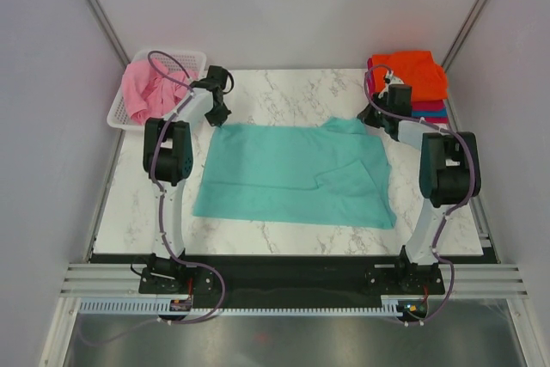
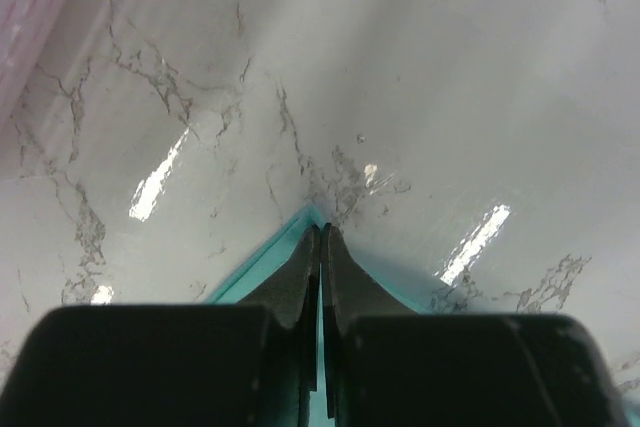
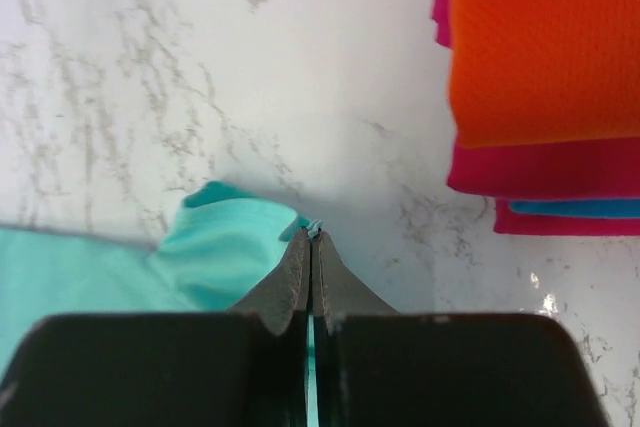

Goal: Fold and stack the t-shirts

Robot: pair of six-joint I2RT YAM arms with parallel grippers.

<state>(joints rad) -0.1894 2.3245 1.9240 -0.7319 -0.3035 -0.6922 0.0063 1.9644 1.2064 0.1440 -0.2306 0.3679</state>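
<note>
One teal t-shirt (image 1: 292, 174) lies partly folded mid-desk (image 1: 284, 92). Its far-left corner is pinched tight in the left gripper (image 2: 321, 237), its far-right corner, by the sleeve, in the right gripper (image 3: 311, 239). Far-right desk corner: folded stack, orange t-shirt (image 1: 411, 73) over crimson t-shirt (image 3: 545, 167) and blue t-shirt (image 3: 575, 208). Far-left corner: white basket (image 1: 119, 118) holding crumpled pink t-shirt (image 1: 146, 85).

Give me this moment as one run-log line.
phase: teal t-shirt fold | left hand: shut on far-left corner | right hand: shut on far-right edge | shirt: partly folded on table | folded stack: orange t-shirt on top | pink t-shirt: in basket
</note>
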